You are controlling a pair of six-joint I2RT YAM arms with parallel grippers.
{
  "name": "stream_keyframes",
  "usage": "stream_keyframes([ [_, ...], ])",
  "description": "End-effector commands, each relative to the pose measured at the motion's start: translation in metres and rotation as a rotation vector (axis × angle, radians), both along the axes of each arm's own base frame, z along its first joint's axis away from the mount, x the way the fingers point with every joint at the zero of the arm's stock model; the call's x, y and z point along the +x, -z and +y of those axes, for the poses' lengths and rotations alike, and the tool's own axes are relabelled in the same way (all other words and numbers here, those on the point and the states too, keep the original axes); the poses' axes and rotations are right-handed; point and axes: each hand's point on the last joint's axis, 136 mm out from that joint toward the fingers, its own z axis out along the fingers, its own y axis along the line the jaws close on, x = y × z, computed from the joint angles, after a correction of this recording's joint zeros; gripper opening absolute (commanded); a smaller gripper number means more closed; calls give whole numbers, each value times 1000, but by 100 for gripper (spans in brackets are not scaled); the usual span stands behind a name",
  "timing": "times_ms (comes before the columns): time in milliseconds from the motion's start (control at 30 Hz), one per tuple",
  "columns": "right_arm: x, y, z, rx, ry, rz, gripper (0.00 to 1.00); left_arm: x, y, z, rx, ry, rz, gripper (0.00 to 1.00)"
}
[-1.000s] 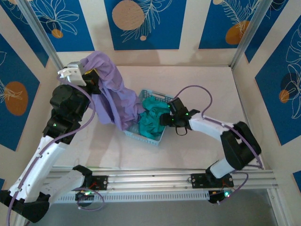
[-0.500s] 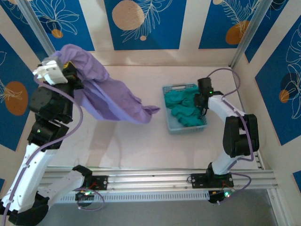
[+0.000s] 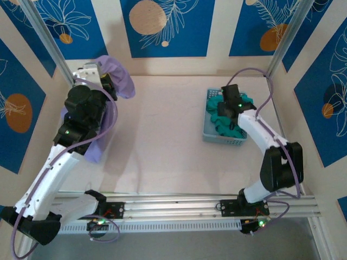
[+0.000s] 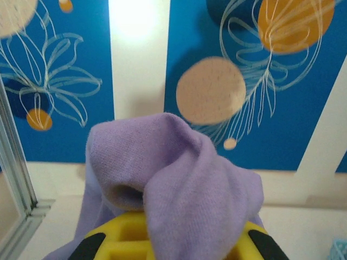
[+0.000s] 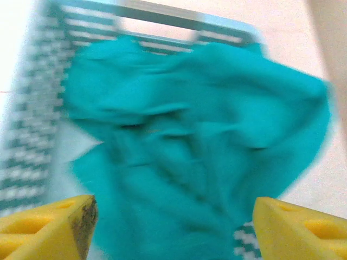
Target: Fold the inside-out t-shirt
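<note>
My left gripper (image 3: 108,81) is clamped tight on a bunched fold of the lavender t-shirt (image 3: 118,76). In the left wrist view the cloth humps up over my yellow fingers (image 4: 105,241) and hides the gap between them. From that pinch the shirt hangs as one long rope of fabric. Seen from above, its long axis runs from the back-left corner toward the near edge, close along my left forearm. The upper end is a rounded bundle against the back wall, and the lower end trails beside my wrist (I cannot tell whether it touches the table (image 3: 162,135)). No lettering shows on the folds I can see.

My left arm rises from its base at the near-left, bends at the elbow and lifts the wrist high into the back-left corner. The fingers face the blue flower-patterned wall panel (image 4: 59,81).

My right gripper (image 5: 173,227) stands wide apart with nothing gripped. Its two yellow fingertips frame the crumpled teal-green garment (image 5: 190,135) beneath them. That garment lies heaped in the pale blue plastic basket (image 3: 209,132) at the right side of the table, well apart from the shirt. My right arm goes up from its base to a bent elbow near the right wall. The forearm then angles back and inward until the wrist tips down over the basket.
</note>
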Motion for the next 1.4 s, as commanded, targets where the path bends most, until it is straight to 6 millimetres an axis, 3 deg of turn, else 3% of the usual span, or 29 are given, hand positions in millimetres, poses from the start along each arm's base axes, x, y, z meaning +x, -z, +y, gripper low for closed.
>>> stream_keyframes([
  [0,-5,26,59,187,-119,56,78,-6,-16,1,-56,22,-65,0],
  [67,4,40,72,202,-136,93,78,-4,-10,-2,-51,28,-52,0],
  [200,21,66,77,174,-137,167,76,-1,1,-5,-47,40,-29,0],
  [300,30,82,71,155,-138,219,65,0,8,-7,-53,48,-17,0],
  [433,36,89,34,68,-104,257,41,2,19,-10,-58,61,5,0],
  [667,54,95,-45,-32,-58,314,22,7,33,-15,-50,71,28,0],
  [967,90,116,-113,-211,-44,385,18,19,60,-27,-22,104,103,0],
  [1100,97,98,-145,-298,26,390,23,24,66,-37,-26,151,139,0],
  [1200,102,57,-126,-258,18,280,43,23,64,-51,-51,217,166,0],
  [1300,100,5,-79,-176,-58,122,58,18,52,-64,-90,292,162,0],
  [1367,91,-21,-36,-101,-153,36,64,13,45,-68,-110,318,149,0],
])
